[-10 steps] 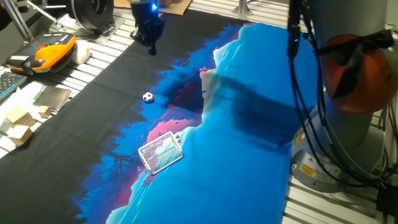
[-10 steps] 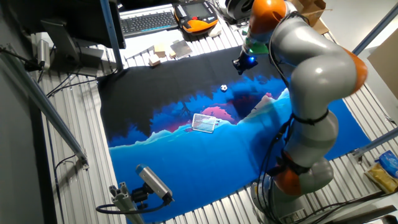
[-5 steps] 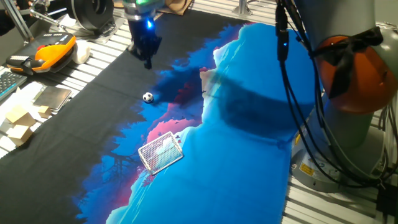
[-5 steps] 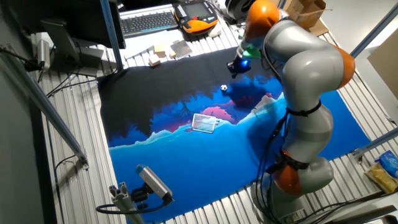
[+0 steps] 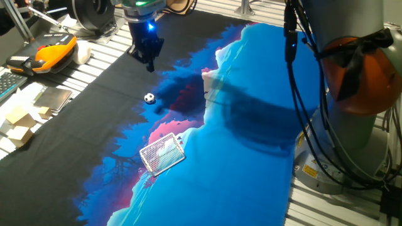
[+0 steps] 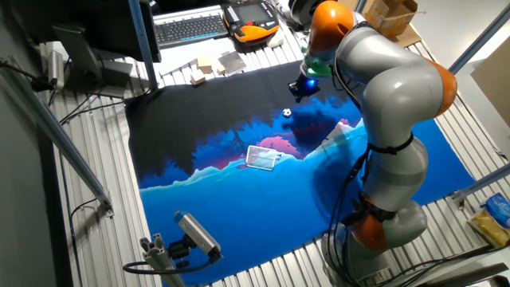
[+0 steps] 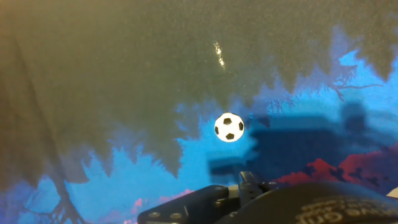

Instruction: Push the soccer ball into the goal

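The soccer ball [image 5: 149,98] is a tiny white ball with black patches, resting on the dark-and-blue printed cloth [image 5: 251,125]. It also shows in the other fixed view [image 6: 287,113] and in mid-frame of the hand view [image 7: 229,127]. The goal [image 5: 162,154], a small white mesh frame, lies on the cloth well beyond the ball from the gripper; it also shows in the other fixed view [image 6: 263,157] and is out of the hand view. My gripper [image 5: 149,66] hovers over the black part of the cloth, a short way from the ball and not touching it. Its fingers come to one point and hold nothing.
An orange teach pendant [image 5: 53,51], a notebook [image 5: 51,99] and wooden blocks [image 5: 19,122] lie on the slatted table to the left of the cloth. A keyboard [image 6: 191,28] sits at the far edge. The arm's base [image 6: 382,223] stands on the cloth's blue side.
The gripper has moved down and a little toward the ball over the black cloth. The ball and the goal have not moved.
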You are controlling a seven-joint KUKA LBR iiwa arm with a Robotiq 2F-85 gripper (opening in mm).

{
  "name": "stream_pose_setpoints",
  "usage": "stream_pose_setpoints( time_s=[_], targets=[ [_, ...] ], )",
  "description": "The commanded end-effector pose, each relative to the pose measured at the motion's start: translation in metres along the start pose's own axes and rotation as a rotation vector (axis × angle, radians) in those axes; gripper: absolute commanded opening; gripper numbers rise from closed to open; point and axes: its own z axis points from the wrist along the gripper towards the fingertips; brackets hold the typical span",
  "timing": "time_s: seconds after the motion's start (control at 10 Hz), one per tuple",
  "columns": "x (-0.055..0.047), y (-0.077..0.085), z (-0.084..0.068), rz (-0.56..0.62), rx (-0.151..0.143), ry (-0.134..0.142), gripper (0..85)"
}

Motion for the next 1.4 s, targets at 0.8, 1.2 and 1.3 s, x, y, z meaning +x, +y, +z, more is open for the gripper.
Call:
stream_pose_setpoints(
  time_s=[0.8,1.2,1.3],
  targets=[
    [0.000,0.000,0.000,0.053,-0.014,0.005,0.0],
    [-0.039,0.005,0.022,0.074,0.021,-0.012,34.0],
    [-0.054,0.006,0.035,0.074,0.024,-0.013,34.0]
  ],
)
